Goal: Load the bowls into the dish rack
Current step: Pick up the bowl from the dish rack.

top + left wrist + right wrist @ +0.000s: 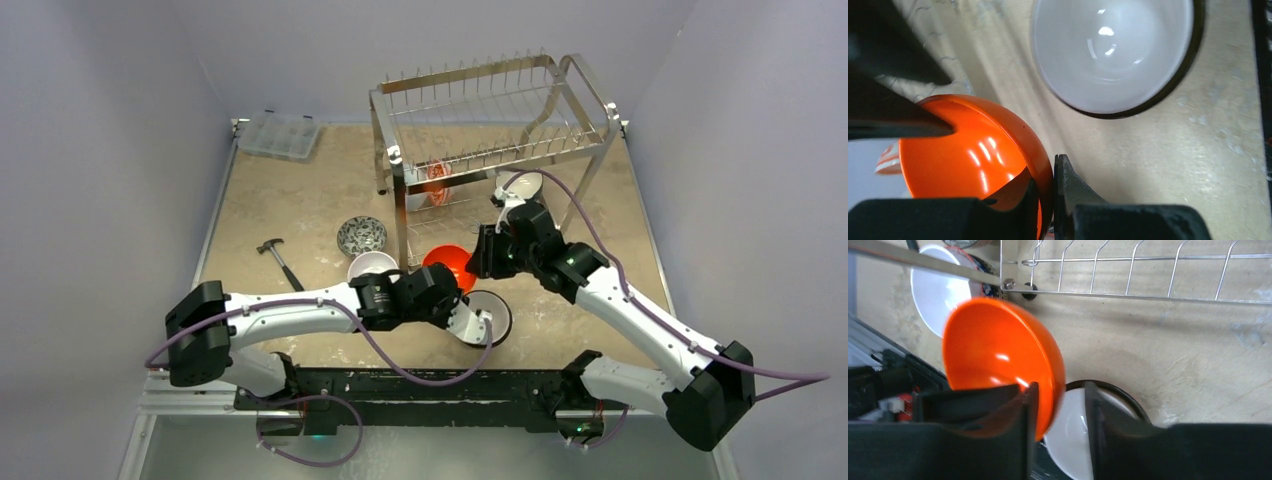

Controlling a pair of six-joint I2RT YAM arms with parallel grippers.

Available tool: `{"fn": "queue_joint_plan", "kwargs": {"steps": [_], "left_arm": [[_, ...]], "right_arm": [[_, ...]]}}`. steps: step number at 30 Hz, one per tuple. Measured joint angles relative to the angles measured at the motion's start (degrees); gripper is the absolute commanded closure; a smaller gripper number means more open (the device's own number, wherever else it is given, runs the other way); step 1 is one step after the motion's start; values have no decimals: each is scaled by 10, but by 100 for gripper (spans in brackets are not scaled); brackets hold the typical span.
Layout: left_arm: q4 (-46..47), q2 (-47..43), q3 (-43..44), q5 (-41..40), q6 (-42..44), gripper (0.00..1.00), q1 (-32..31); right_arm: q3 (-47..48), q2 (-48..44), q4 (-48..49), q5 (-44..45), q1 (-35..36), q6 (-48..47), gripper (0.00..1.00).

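Pale grey walls (100, 120), beige tabletop (300, 190)

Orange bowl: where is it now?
In the top view the orange bowl is central, just before the rack, between the left gripper, shut on its rim, and the open right gripper.

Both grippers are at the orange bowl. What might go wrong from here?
The left gripper pinches the orange bowl only at its rim, and the right gripper stands open, so the bowl may swing or slip. A drop could hit the white-inside bowl close by. The dish rack is near; a swing might clip it.
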Motion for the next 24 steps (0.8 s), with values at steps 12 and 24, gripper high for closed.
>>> {"fn": "queue_joint_plan", "kwargs": {"steps": [12, 24], "left_arm": [[190, -177, -125, -12, -90, 100, 2], [279, -228, -167, 55, -134, 100, 3]], "right_arm": [[-98, -129, 142, -103, 0, 169, 1], [-202, -188, 330, -189, -1, 323, 7]]}}
